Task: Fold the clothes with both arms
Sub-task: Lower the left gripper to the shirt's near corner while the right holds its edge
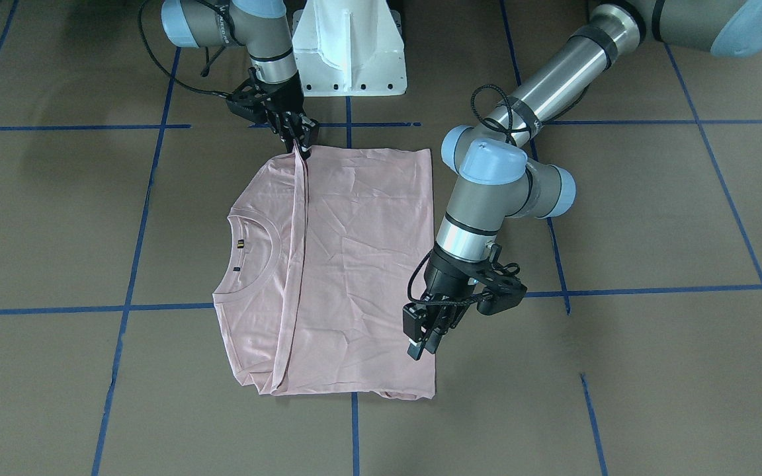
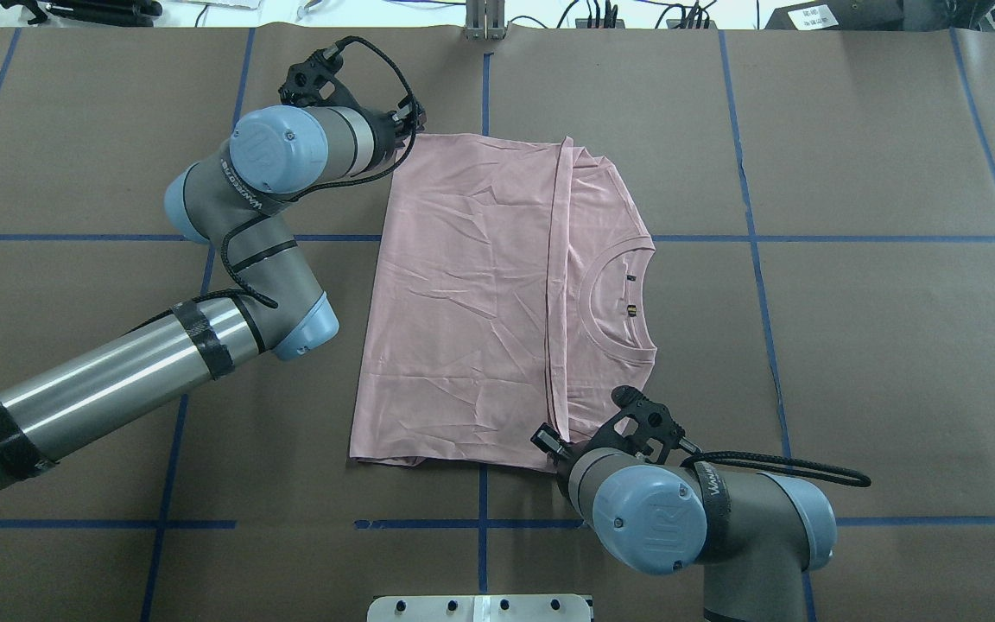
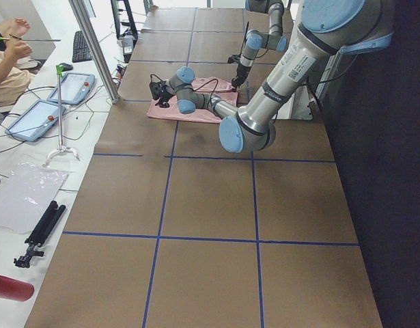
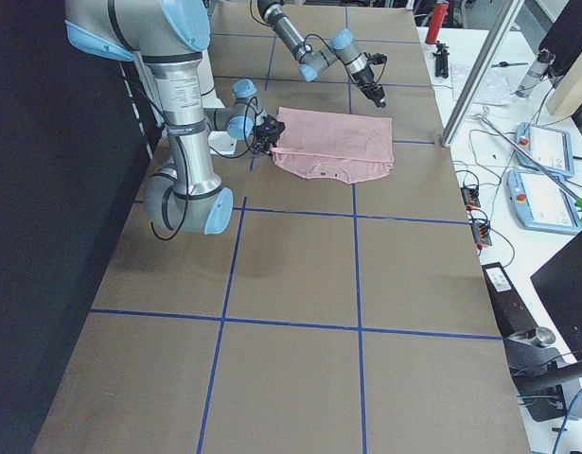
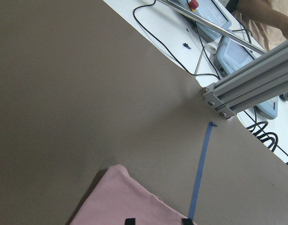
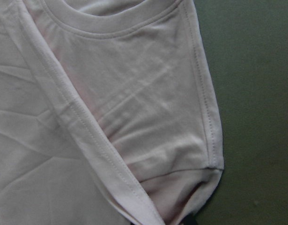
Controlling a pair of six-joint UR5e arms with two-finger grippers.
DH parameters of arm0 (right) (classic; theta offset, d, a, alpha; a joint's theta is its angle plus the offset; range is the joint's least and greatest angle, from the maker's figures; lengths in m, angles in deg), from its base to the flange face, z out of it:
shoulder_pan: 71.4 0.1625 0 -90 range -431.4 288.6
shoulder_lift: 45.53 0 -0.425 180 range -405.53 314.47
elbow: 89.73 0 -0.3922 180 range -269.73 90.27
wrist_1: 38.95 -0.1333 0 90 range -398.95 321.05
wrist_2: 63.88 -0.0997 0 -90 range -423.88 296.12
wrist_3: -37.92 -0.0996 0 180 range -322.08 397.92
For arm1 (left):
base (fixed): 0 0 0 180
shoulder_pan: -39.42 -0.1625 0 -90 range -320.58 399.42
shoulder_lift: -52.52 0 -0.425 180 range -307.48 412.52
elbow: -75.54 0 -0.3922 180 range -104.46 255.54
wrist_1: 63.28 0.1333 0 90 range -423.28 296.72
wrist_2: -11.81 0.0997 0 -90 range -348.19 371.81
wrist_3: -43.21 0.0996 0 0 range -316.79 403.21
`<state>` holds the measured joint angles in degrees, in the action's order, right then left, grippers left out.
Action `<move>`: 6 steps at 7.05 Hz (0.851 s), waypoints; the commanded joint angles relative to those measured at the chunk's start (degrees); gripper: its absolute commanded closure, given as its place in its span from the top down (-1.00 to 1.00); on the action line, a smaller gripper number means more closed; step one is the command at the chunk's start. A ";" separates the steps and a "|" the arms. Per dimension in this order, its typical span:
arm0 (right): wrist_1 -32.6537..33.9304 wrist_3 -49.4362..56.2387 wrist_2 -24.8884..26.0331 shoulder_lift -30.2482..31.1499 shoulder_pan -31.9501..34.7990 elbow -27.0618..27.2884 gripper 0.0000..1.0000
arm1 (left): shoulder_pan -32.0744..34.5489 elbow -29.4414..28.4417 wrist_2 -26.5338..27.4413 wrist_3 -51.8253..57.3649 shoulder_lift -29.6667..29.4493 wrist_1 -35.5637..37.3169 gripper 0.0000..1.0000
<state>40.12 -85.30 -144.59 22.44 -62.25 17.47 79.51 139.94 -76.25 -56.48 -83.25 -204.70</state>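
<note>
The pale pink T-shirt (image 1: 354,264) lies flat on the brown table, its lower part folded over toward the ribbed collar (image 2: 623,298). The dog print is hidden. My right gripper (image 1: 301,142) is low at the shirt's near corner (image 2: 549,442), closing on the folded hem edge, which runs up to it in the right wrist view (image 6: 134,187). My left gripper (image 1: 423,344) hovers over the shirt's far corner (image 2: 407,130), open and empty. Its fingertips (image 5: 129,220) show just above the pink cloth (image 5: 125,201).
The white pedestal base (image 1: 348,46) stands behind the shirt on the robot's side. Blue tape lines (image 2: 748,238) cross the table. An aluminium post (image 5: 247,89), cables and operator tablets (image 3: 73,85) stand past the far edge, where a person (image 3: 8,61) sits.
</note>
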 commanded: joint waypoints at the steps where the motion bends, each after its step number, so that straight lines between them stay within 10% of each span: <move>1: 0.29 -0.10 0.03 -0.03 0.07 0.20 -1.00 | -0.01 0.02 0.00 -0.07 0.06 0.00 -0.13; 4: 0.38 -0.01 -0.06 -0.03 0.25 0.37 -1.00 | -0.01 4.04 -0.26 -0.07 0.15 1.93 -0.13; 6: 0.47 -0.01 -0.32 1.11 0.08 4.49 -1.00 | -2.12 19.61 -4.72 -4.62 9.15 7.69 -0.13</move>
<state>40.56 -85.31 -144.78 22.91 -62.06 19.77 78.41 150.03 -78.64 -58.72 -79.30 -200.83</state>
